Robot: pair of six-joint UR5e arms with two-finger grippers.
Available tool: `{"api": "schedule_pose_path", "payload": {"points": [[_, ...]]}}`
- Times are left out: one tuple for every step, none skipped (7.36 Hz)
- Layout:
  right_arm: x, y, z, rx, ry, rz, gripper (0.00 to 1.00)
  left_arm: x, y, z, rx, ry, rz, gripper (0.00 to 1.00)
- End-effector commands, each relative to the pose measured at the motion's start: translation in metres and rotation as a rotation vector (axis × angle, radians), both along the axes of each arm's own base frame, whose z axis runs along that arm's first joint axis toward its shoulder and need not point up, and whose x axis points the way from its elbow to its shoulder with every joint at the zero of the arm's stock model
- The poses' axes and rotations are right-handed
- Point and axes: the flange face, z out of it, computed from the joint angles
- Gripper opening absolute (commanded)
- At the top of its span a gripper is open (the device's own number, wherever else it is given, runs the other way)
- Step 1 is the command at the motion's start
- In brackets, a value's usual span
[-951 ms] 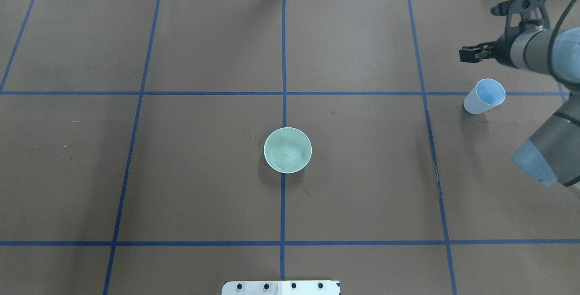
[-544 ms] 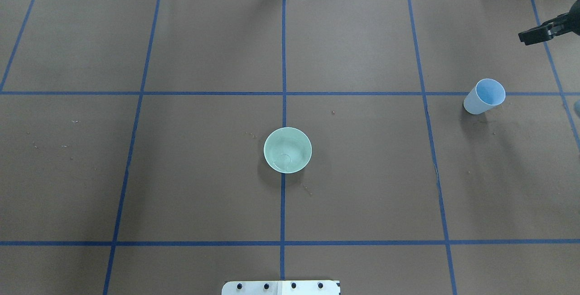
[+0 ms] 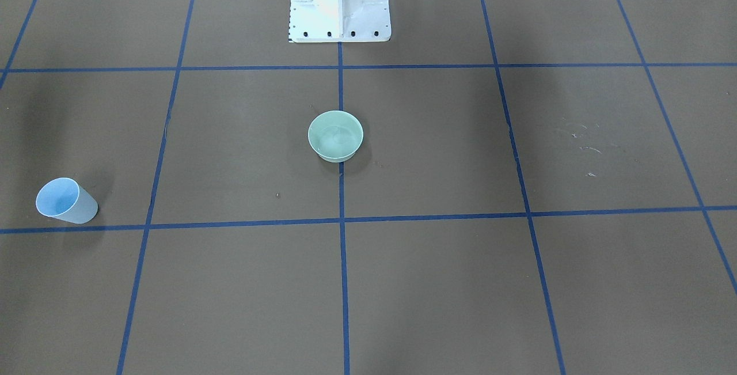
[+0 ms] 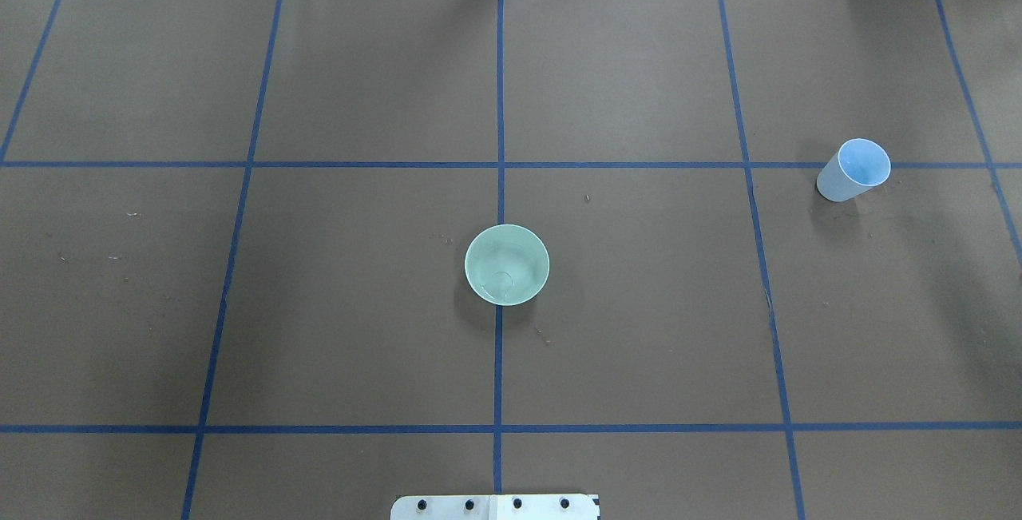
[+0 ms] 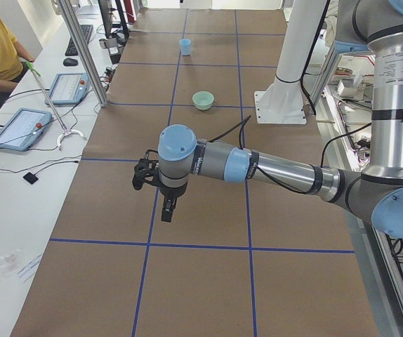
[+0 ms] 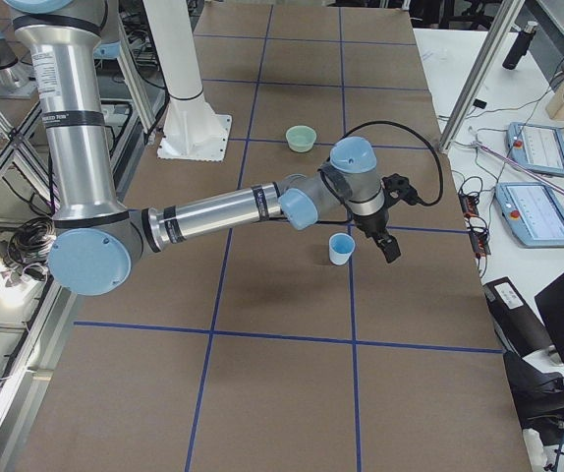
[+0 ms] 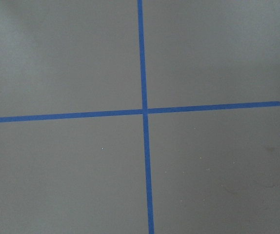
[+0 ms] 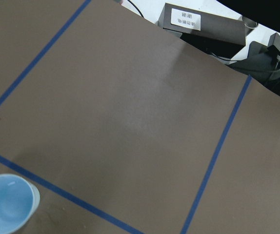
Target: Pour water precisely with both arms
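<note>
Pulled the right arm [image 6: 213, 208] fully out of the overhead view within the last second; moved neither the blue cup [image 4: 854, 169] nor the green bowl [image 4: 507, 264]. Held the right gripper [image 6: 388, 246] near the cup, at its 3 o'clock in the right side view; could not tell if wide or narrow. Kept the left gripper [image 5: 168, 209] well apart over the bare table [image 4: 639, 344], grip equally unclear. Noticed no visible water inside the bowl at table centre, with the cup upright and ungrasped between 2 and 3 o'clock of it. Judged the pouring probably done, with the left arm still moving in over the table.
</note>
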Motion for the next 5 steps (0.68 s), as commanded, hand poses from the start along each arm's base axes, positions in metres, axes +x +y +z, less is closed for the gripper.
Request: {"api": "schedule_pose_path", "payload": {"points": [[0.037,0.045,0.069,-0.085,-0.012,0.013,1.00,0.048,-0.022,-0.049,0.014,0.038,0.030,1.00],[0.042,0.060,0.085,-0.063,0.008,-0.035,1.00,0.074,-0.034,-0.069,0.036,0.042,0.062,1.00],[0.046,0.069,0.099,-0.087,0.006,-0.047,1.00,0.100,-0.041,-0.084,0.057,0.045,0.103,1.00],[0.046,0.074,0.117,-0.158,-0.002,-0.055,1.00,0.121,-0.054,-0.108,0.092,0.058,0.140,1.00],[0.046,0.082,0.128,-0.176,0.001,-0.085,1.00,0.134,-0.055,-0.110,0.104,0.062,0.164,1.00]]}}
